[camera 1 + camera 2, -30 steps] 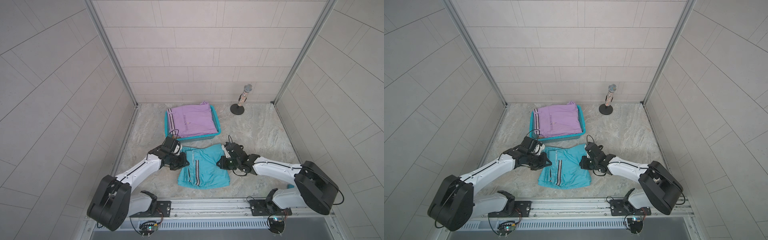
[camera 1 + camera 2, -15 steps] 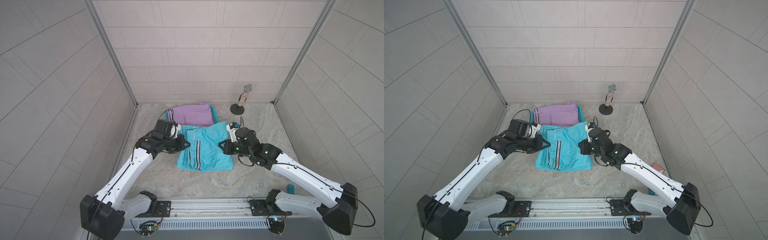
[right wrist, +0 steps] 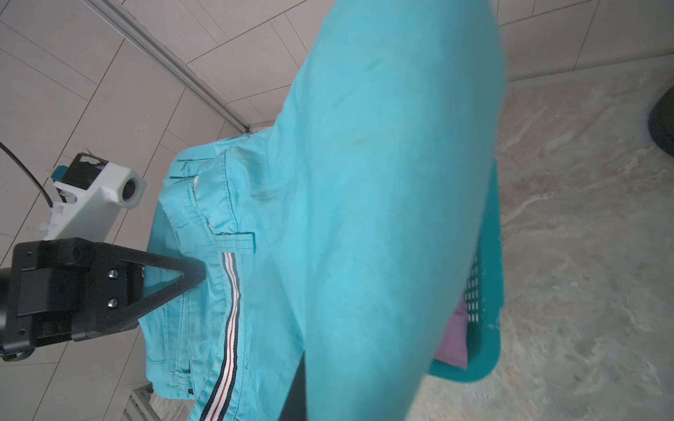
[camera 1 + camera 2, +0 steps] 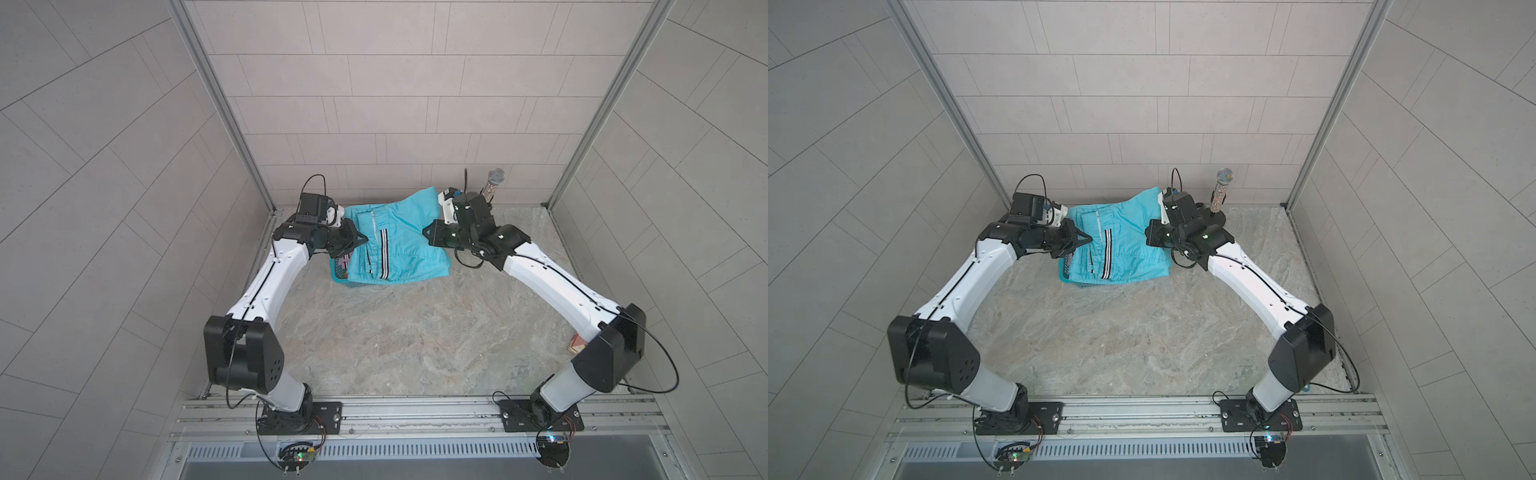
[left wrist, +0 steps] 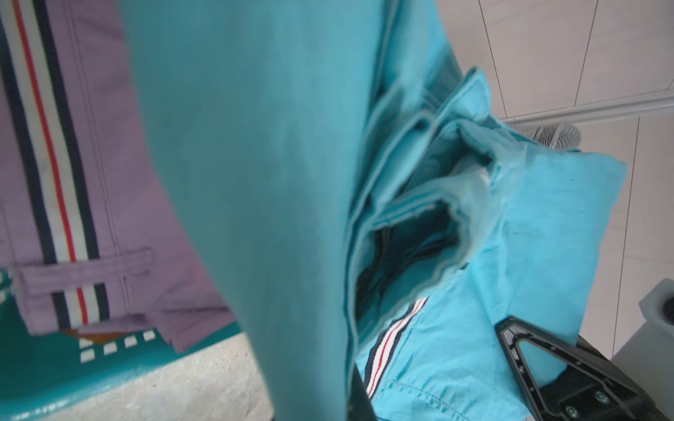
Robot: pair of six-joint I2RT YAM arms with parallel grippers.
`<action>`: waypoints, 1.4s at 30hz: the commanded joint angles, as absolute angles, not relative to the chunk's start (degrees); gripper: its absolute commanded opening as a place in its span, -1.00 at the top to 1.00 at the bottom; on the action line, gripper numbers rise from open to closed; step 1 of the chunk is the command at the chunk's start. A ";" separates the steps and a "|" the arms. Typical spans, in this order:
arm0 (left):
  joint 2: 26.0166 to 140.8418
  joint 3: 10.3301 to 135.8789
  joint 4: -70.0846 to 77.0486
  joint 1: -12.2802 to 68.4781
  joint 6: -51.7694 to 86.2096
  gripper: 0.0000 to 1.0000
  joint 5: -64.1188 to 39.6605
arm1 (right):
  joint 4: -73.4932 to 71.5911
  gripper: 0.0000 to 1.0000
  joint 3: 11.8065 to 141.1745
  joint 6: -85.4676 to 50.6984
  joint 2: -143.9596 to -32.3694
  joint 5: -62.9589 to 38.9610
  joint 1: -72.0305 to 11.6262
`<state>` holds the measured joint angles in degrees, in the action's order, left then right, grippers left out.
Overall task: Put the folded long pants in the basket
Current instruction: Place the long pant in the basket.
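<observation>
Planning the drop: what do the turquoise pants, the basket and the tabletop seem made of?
The turquoise pants look like matte woven cloth, probably cotton: stitched seams, soft creases, sewn striped band. The basket looks like teal moulded plastic with slight sheen, its wall pierced with square holes. The tabletop is stone-look, grey-beige veining, low sheen; real marble or print, cannot tell.

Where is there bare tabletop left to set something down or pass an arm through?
The broad marble tabletop between the left arm and right arm, in front of the basket, is bare. A narrower strip runs between the microphone stand and the right wall. Crowded: the back centre, where both arms hold the turquoise pants over the basket.
</observation>
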<state>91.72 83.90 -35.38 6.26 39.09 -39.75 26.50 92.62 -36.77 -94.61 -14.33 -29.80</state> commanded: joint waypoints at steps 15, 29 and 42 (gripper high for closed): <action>110.11 93.09 -35.48 1.38 35.16 1.00 -34.15 | 29.15 1.00 113.07 -32.78 -123.21 -16.11 -26.06; 109.87 89.26 -36.94 -1.05 33.35 1.00 -34.09 | 30.57 1.00 110.19 -34.19 -126.50 -16.06 -26.01; 113.07 87.02 -37.46 -1.06 32.81 1.00 -31.80 | 30.64 0.99 107.81 -32.92 -129.57 -13.52 -25.87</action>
